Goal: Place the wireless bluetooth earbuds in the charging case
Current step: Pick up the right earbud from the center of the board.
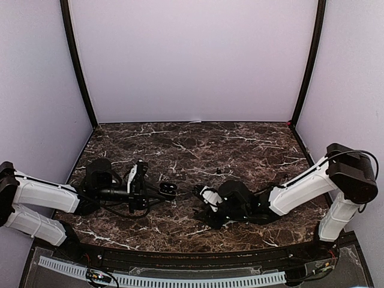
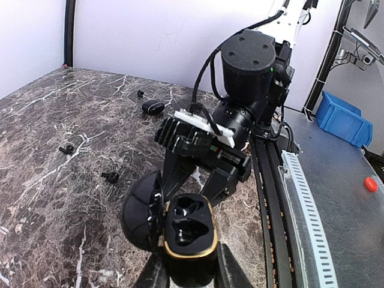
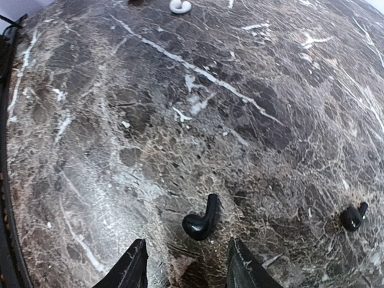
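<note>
My left gripper (image 2: 191, 267) is shut on a black charging case (image 2: 188, 231) with a gold rim. Its lid (image 2: 139, 210) hangs open to the left and both wells look empty. In the top view the case (image 1: 170, 191) sits between the two grippers at mid-table. My right gripper (image 3: 187, 263) is open and low over the marble. One black earbud (image 3: 201, 221) lies flat just beyond its fingertips (image 3: 133, 264), touching neither. A second black earbud (image 3: 353, 217) lies to the right, and a white one (image 3: 180, 6) at the far edge.
A closed dark case (image 2: 153, 107) and loose black earbuds (image 2: 66, 149) (image 2: 111, 176) lie on the marble table (image 2: 48, 114). The right arm's wrist (image 2: 249, 66) stands close in front of the held case. Off the table are a blue bin (image 2: 342, 117) and a slotted rail (image 2: 303, 204).
</note>
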